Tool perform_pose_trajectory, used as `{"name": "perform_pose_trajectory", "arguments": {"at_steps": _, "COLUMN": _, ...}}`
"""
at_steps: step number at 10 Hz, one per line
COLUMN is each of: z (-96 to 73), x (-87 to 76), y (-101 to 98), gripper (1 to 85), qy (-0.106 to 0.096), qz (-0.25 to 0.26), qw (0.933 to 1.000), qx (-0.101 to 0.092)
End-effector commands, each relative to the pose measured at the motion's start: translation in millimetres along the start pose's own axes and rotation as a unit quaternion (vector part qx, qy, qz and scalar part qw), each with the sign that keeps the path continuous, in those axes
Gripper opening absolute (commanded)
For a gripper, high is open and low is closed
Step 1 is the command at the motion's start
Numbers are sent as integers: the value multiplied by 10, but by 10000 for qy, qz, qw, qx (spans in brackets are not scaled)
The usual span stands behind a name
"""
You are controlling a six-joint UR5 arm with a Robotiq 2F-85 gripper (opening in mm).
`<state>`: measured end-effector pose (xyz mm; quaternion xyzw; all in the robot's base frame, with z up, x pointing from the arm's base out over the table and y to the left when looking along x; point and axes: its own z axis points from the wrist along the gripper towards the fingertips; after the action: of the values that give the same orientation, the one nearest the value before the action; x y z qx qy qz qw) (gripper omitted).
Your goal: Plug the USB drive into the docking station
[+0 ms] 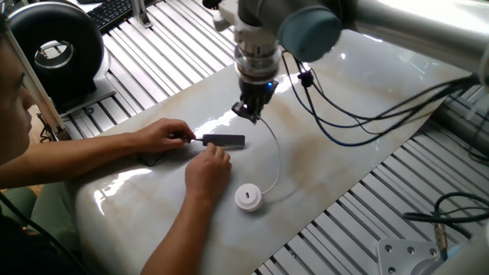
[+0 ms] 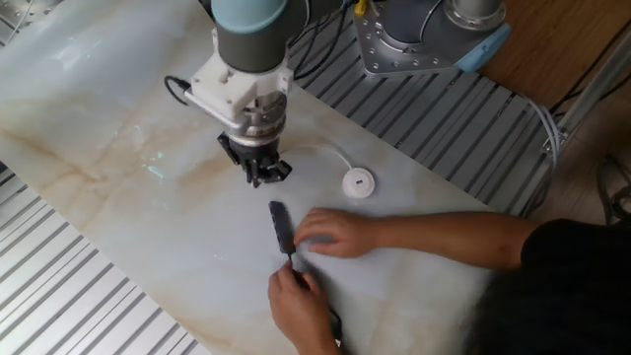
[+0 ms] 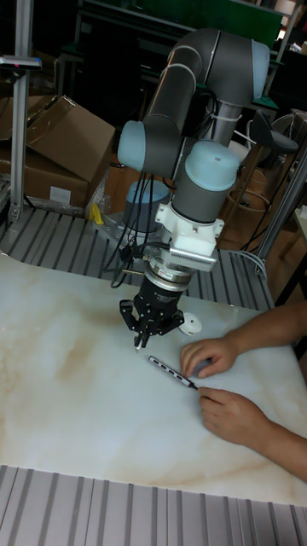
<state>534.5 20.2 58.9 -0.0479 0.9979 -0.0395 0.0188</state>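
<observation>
No legible text or markings.

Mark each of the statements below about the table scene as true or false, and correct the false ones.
1. The USB drive lies flat on the table. True.
2. The docking station is lifted clear of the table by the gripper. False: it lies on the table, steadied by a person's two hands, and the gripper is beside its far end.
3. The thin white cable runs from the puck up to the gripper. True.
4. The puck sits between the person's two hands. False: it lies apart from them, beside the nearer hand.
5. The plug already sits in the docking station. False: the jaws hold the cable's end just short of the bar.
</observation>
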Motion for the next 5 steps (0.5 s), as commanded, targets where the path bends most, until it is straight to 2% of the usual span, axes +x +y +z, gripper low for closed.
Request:
{"name": "perform_pose_trajectory", "arguments": {"at_steps": 1, "z": -21, "x": -104, "y": 77, "gripper": 13, "qy": 103, "qz": -693, "qw": 9975, "qx": 40}}
{"name": "perform_pose_trajectory", "arguments": {"at_steps": 2, "z": -55, "x": -36, "y": 79, "gripper": 13, "qy": 263, "qz": -1242, "qw": 9919, "qx": 87}}
{"name": "perform_pose_trajectory", "arguments": {"at_steps": 3, "z": -105, "x": 59, "y": -3, "gripper": 13, "qy": 502, "qz": -1804, "qw": 9819, "qx": 294}}
{"name": "perform_pose_trajectory", "arguments": {"at_steps": 4, "z": -141, "x": 80, "y": 66, "gripper": 13, "qy": 563, "qz": -2116, "qw": 9755, "qx": 231}}
{"name": "perform_pose_trajectory", "arguments": {"at_steps": 5, "z": -141, "x": -54, "y": 84, "gripper": 13, "qy": 370, "qz": -2892, "qw": 9561, "qx": 284}}
